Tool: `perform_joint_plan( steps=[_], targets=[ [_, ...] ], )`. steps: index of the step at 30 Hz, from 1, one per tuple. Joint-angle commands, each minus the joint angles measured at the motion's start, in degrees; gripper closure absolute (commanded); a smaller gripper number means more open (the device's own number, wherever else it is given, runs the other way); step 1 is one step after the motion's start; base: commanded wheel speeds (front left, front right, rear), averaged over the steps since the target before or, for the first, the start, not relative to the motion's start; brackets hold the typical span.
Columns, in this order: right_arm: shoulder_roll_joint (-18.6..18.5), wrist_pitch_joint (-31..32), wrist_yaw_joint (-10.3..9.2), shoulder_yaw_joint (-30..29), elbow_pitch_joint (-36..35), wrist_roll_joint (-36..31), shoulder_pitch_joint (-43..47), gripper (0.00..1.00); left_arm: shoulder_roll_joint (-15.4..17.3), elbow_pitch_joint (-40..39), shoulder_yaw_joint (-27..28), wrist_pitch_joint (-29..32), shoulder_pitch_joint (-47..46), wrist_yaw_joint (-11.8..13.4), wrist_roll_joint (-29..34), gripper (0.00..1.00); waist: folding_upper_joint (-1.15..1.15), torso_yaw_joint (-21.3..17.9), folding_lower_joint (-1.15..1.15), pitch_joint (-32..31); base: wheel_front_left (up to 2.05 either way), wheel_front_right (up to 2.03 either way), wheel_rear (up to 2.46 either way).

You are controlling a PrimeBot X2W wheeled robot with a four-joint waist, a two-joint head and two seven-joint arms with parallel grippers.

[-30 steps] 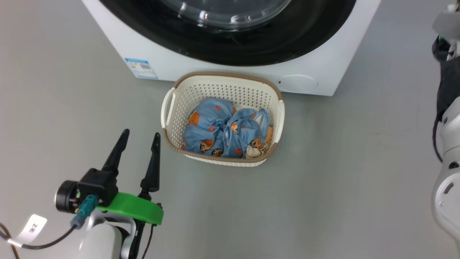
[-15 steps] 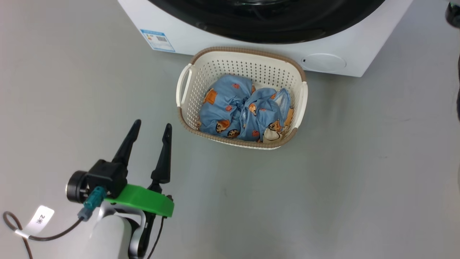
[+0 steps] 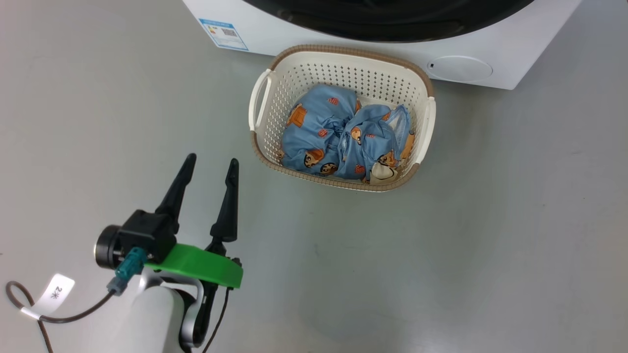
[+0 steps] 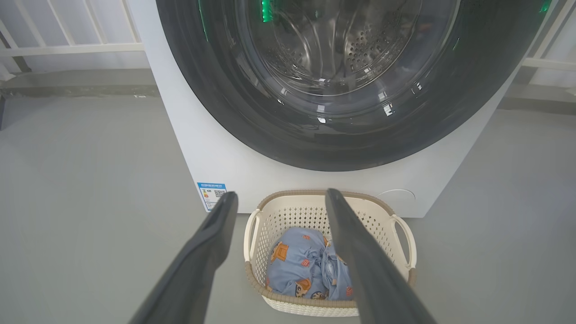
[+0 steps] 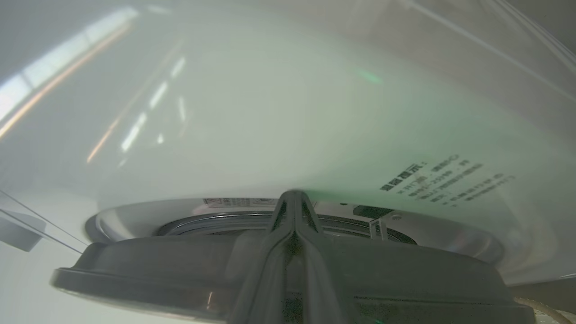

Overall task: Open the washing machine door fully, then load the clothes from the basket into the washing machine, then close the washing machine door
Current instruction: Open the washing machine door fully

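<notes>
- Evidently you're opening the door (image 4: 337,150): right fingers (image 5: 310,270) pressed together at its rim.
- Your left fingers (image 3: 175,189) stand apart, lower left.
- Next, swing it wide; clothes (image 3: 338,137) wait in basket (image 3: 343,50).

A smooth grey floor (image 3: 466,255) spreads wide. In the left wrist view, a white railing (image 4: 67,45) stands at the back, above a low grey ledge (image 4: 81,84).

Grey floor (image 3: 441,245) under basket (image 3: 343,73), washing machine (image 3: 274,34)
</notes>
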Motion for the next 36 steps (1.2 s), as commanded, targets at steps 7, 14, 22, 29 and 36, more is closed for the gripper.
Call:
perform_joint_plan(
  steps=[7,14,22,29,36],
  targets=[
    [0.2,0.1,0.1,-0.3,2.1,-2.5,-4.4,1.0,1.2,-1.6,1.4,-0.4,-1.5,0.6,-0.7,0.0,0.0,1.0,0.0,0.9,0.0,0.0,0.0],
    [-1.0,1.1,0.1,-0.7,4.8,-4.5,-6.0,1.0,1.2,-1.9,0.5,-0.4,-2.1,1.0,-1.5,0.0,0.0,1.8,0.0,1.9,0.0,0.0,0.0],
    [-1.8,6.2,0.1,-2.0,6.5,-7.3,-7.9,1.0,1.2,-2.1,-0.2,-0.4,-2.3,1.3,-2.0,0.0,0.0,2.6,0.0,2.3,0.0,0.0,0.0],
    [-2.1,13.1,0.1,-2.9,6.7,-8.6,-7.8,1.0,1.2,-2.8,0.0,-0.4,-2.1,1.4,-1.7,0.0,0.0,2.4,0.0,2.1,0.0,0.0,0.0],
    [-1.6,20.9,0.1,-2.1,6.5,-8.5,-7.5,1.0,1.2,-3.6,0.2,-0.4,-2.3,1.2,-1.2,0.0,0.0,1.4,0.0,2.1,0.0,0.0,0.0]
  ],
)
